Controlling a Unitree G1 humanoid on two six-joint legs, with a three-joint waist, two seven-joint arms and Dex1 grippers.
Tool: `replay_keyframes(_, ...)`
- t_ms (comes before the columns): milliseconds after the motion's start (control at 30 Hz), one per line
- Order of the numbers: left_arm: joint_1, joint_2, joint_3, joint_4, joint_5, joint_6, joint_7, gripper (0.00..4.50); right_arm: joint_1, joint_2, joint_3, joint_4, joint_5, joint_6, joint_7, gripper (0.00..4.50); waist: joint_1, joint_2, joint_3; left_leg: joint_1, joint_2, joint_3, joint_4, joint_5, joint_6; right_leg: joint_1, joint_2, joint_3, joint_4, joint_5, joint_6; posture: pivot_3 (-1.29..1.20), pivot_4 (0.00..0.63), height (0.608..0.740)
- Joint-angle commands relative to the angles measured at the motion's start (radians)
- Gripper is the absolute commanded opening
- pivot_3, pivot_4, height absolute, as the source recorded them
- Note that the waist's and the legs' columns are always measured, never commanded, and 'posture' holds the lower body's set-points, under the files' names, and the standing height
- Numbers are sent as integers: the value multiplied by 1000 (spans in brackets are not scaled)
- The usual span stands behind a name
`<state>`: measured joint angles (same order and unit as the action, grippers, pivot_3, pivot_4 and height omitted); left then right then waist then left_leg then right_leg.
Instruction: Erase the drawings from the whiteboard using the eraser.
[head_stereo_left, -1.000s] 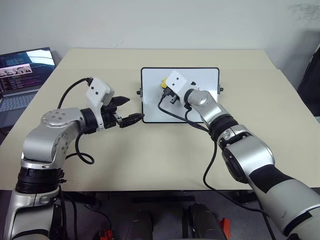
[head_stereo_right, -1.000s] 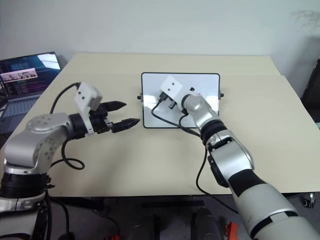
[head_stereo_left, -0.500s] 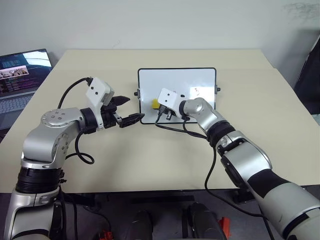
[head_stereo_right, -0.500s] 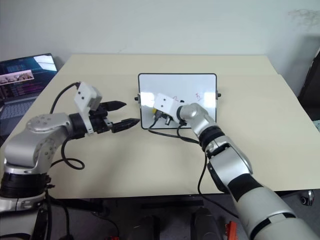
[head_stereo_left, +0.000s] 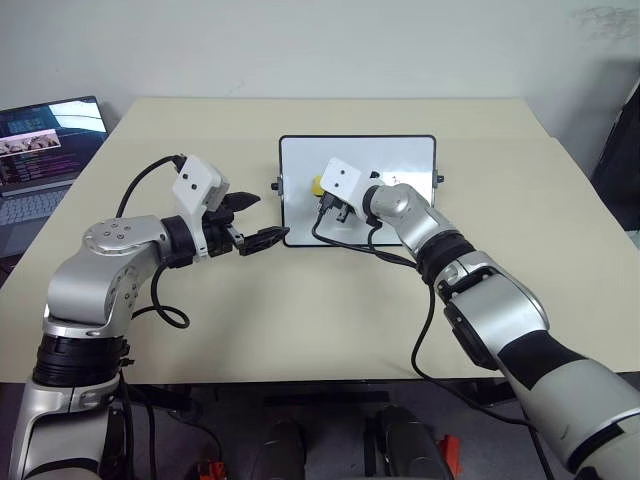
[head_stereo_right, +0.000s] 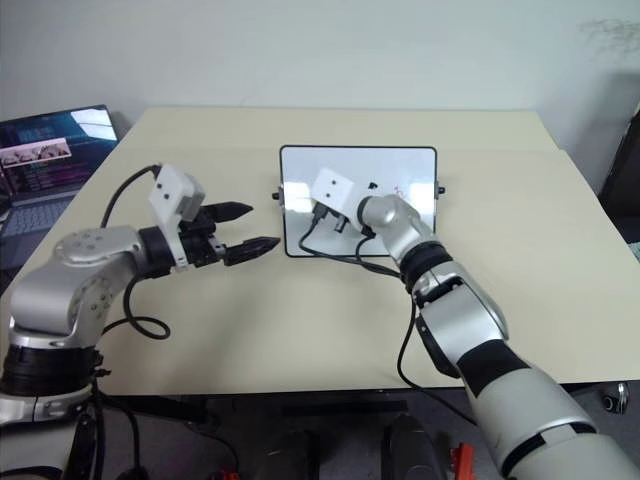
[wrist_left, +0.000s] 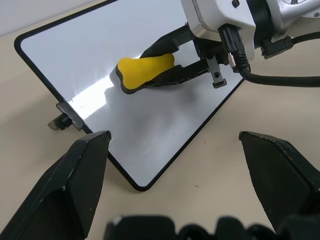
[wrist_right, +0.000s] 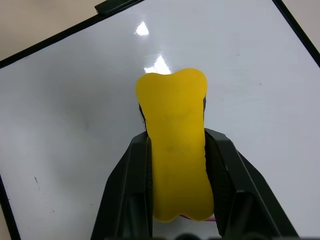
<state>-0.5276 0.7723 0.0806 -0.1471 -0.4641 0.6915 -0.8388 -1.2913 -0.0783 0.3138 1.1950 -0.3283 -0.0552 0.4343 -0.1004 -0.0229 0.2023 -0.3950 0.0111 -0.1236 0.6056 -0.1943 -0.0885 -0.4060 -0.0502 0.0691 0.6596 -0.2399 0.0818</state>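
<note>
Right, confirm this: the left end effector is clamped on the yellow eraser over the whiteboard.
Wrong arm. The right end effector is clamped on the yellow eraser over the whiteboard, as the right wrist view shows; the left end effector is open beside the board.

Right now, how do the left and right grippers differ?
The right gripper is shut on the yellow eraser; the left gripper is open and holds nothing. The right gripper is over the whiteboard, eraser against its surface; the left gripper hangs above the table beside the board's left edge, apart from it. Both have two black fingers and a white wrist camera box.
</note>
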Motion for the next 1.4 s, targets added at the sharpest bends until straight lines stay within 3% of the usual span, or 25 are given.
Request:
replay_keyframes(33, -21, 0, 10, -4, 5, -18, -1, 4500, -16, -36, -11, 19, -12, 23, -33, 1090, 2, 0, 0, 0, 0, 0, 0, 0, 0, 0, 0, 0, 0, 0, 0, 0, 150, 740)
replay_keyframes(233, -20, -4, 8, -4, 7, -20, -5, 4500, -11, -37, -2, 10, -21, 23, -20, 1090, 3, 0, 0, 0, 0, 0, 0, 0, 0, 0, 0, 0, 0, 0, 0, 0, 150, 740)
replay_keyframes(700, -16, -10, 8, -6, 6, -19, -8, 4500, 85, -45, 30, -67, -10, 29, 171, 1087, 3, 0, 0, 0, 0, 0, 0, 0, 0, 0, 0, 0, 0, 0, 0, 0, 150, 740)
replay_keyframes(833, -15, -4, 13, -7, 4, -15, -10, 4500, 97, -71, -48, -235, 98, 36, 284, 1087, 4, 0, 1, -1, 0, 0, -1, 0, 0, 0, 0, 0, -1, 0, 0, 0, 150, 740)
replay_keyframes(1000, -8, 5, 20, -10, 2, -15, -14, 4500, 165, -125, -147, -576, 237, 186, 372, 1086, 9, 0, 3, -7, 0, 0, -2, 0, 0, -6, 0, 0, -2, 0, 0, 0, 150, 740)
replay_keyframes(1167, -7, 5, 26, -15, -4, -12, -14, 4500, 303, -341, -179, -924, 248, 387, 446, 1086, 25, 0, 2, -7, 0, -1, -8, -1, -1, -7, -1, -3, -4, -1, -2, 0, 150, 740)
replay_keyframes(1400, -22, 17, 21, -9, -2, -12, -38, 4500, 417, -580, -228, -970, 233, 385, 454, 1086, 23, -1, 3, -7, 0, 2, -12, -1, -2, -6, -2, -2, -12, -1, -3, 0, 150, 740)
